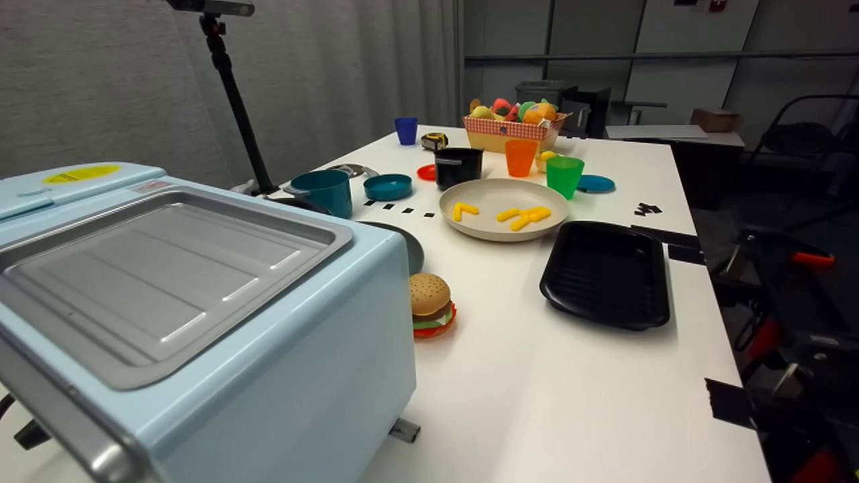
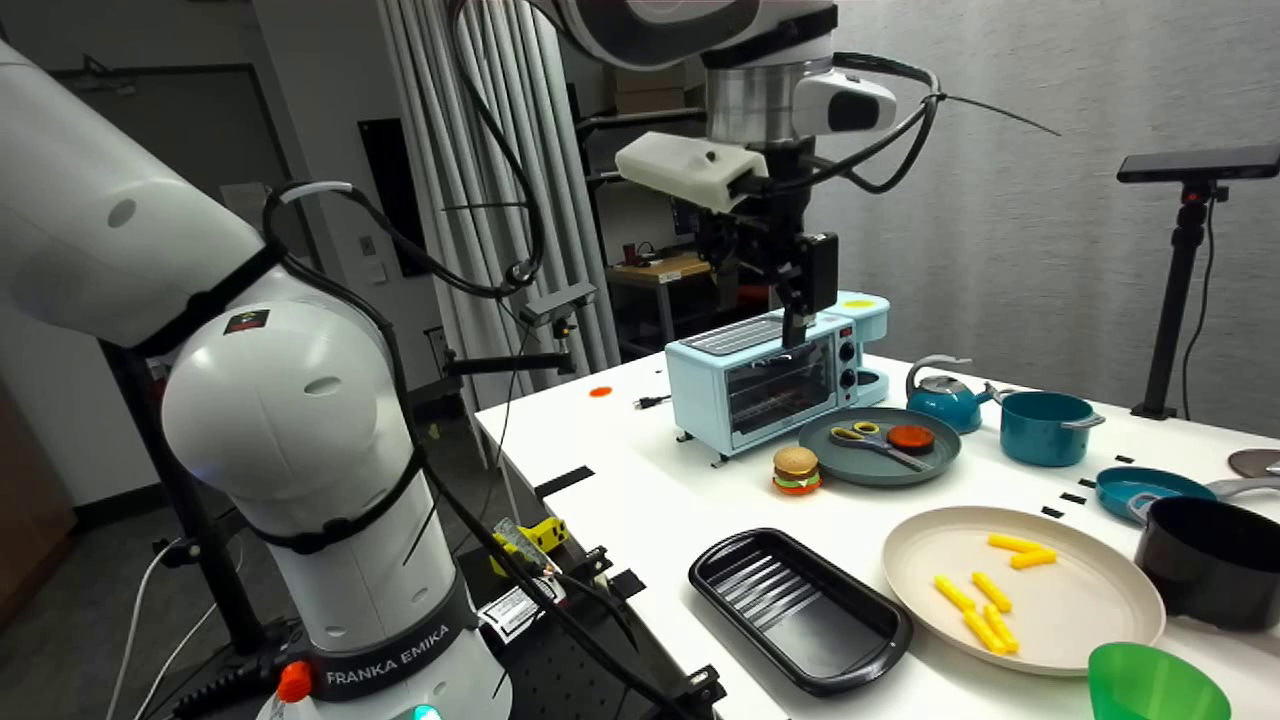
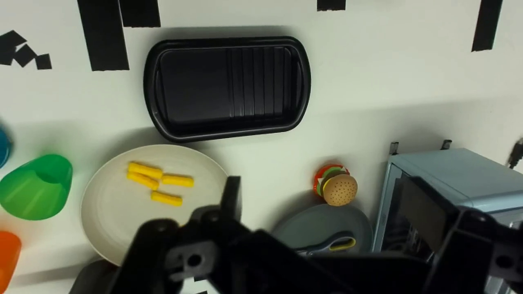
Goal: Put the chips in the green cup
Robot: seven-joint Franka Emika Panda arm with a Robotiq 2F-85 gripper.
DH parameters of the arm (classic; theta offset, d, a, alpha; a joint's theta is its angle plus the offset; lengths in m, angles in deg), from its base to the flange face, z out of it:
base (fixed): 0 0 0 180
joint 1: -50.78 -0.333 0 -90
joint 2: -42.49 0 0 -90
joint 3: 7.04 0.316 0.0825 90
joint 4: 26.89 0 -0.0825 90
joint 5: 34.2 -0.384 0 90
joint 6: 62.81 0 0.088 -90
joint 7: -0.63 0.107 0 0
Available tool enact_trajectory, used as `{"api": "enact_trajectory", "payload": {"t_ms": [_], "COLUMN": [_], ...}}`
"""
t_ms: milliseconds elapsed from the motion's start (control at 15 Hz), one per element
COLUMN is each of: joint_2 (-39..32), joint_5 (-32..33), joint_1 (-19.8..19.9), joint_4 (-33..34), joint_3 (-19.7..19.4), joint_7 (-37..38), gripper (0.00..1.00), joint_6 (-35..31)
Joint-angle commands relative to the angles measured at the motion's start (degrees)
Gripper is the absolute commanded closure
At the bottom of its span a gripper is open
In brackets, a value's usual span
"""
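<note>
Several yellow chips (image 1: 521, 221) (image 2: 952, 593) (image 3: 177, 180) lie spread over the cream plate (image 1: 496, 194) (image 2: 1085, 605) (image 3: 118, 228); in the wrist view my left finger covers some of them. The green cup (image 1: 564, 178) (image 2: 1155, 685) (image 3: 34, 192) stands upright just beside that plate, cut off by the bottom edge in an exterior view. High over the table, in front of the toaster oven, hangs my gripper (image 2: 797, 325) (image 3: 328, 202). Its fingers are wide apart in the wrist view with nothing between them, well away from chips and cup.
A black tray (image 2: 800, 600) sits alongside the cream plate. The toy burger (image 2: 796, 470) and a grey plate (image 2: 860, 470) with scissors are near the toaster oven (image 2: 740, 400). Around the cream plate also stand a black pot (image 1: 458, 168) and an orange cup (image 1: 521, 157).
</note>
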Motion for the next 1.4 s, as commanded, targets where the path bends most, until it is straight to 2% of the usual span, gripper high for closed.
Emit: {"api": "enact_trajectory", "payload": {"t_ms": [0,467,533,600,1067,1333], "joint_2": [-5.1,-15.4,-16.5,-13.5,-16.9,-20.7], "joint_5": [1.7,7.6,8.3,6.1,6.2,6.0], "joint_1": [2.3,6.5,6.8,5.6,6.0,6.1], "joint_4": [3.0,6.6,7.1,4.9,6.6,7.1], "joint_3": [1.0,2.1,2.2,1.4,1.4,1.3], "joint_7": [1.7,8.0,8.9,6.4,7.3,8.1], "gripper": [0.0,0.0,0.0,0.0,0.0,0.0], "joint_6": [-3.2,-14.5,-15.0,-13.9,-15.1,-18.8]}}
